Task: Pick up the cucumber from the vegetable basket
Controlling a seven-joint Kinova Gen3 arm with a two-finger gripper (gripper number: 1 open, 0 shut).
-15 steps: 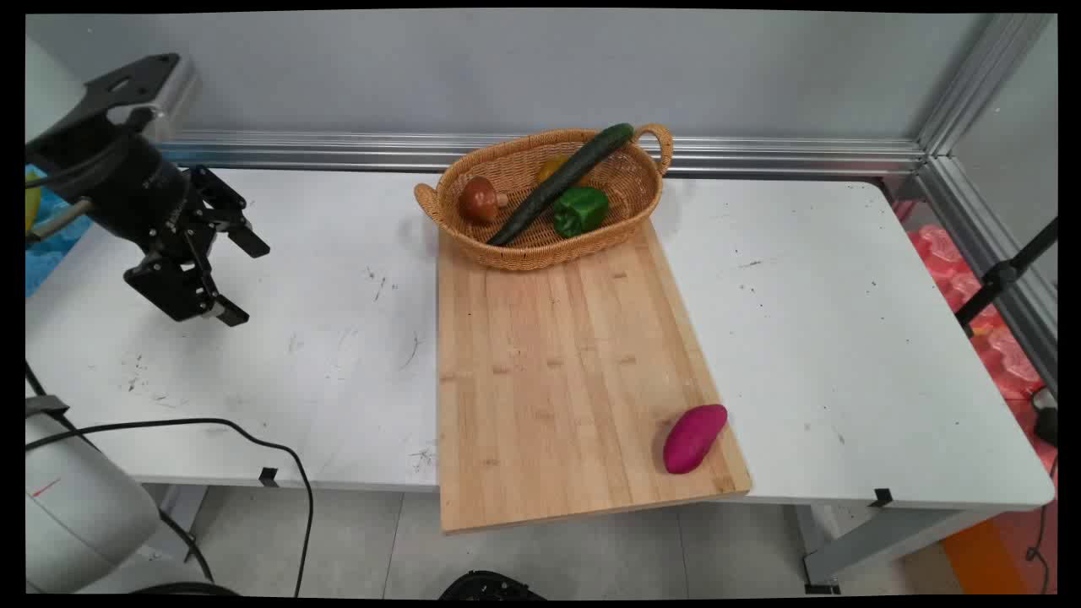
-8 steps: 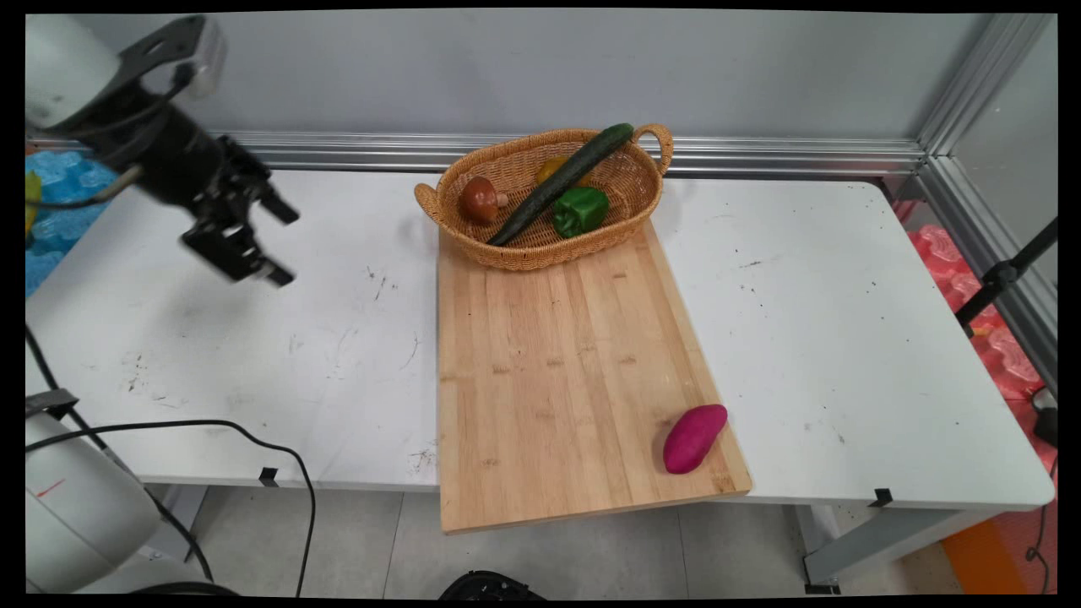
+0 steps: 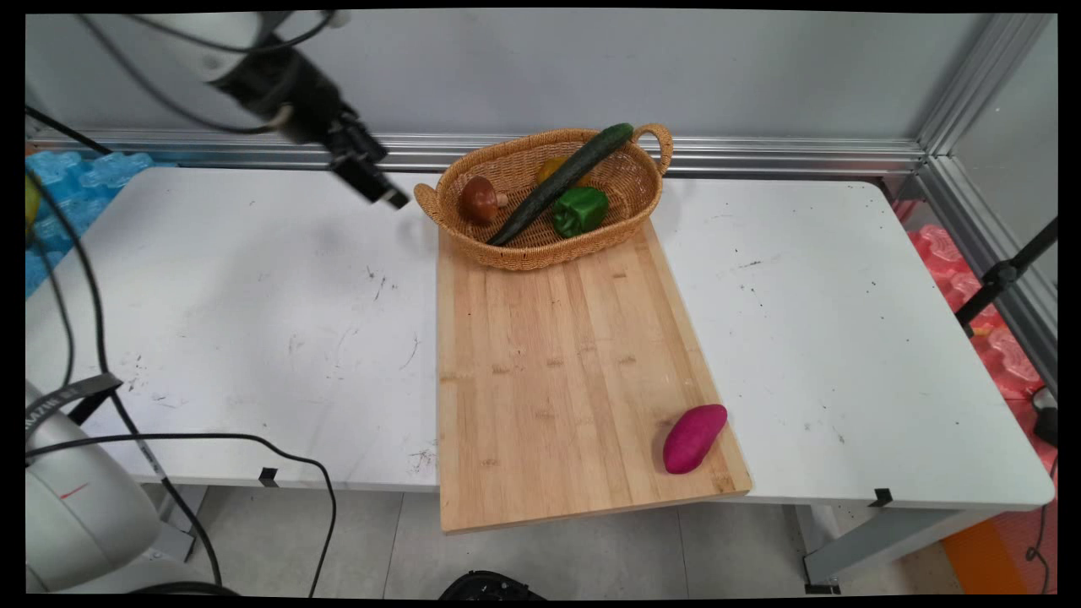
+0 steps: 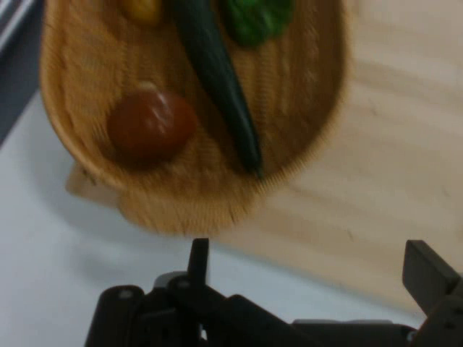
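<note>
Hand view shows the black two-finger hand (image 4: 307,271) wide open and empty above the oval wicker basket's (image 4: 188,206) near handle, which a low fingertip could snag.

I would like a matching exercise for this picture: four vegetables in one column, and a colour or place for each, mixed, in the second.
Things:
1. cucumber
2. mushroom
3. sweet potato
4. bell pepper

Descriptions:
A. purple, on the cutting board
B. brown, at the basket's left end
C. long, dark green, one end over the basket's rim
D. bright green, in the basket

Pairs: 1-C, 2-B, 3-A, 4-D
</note>
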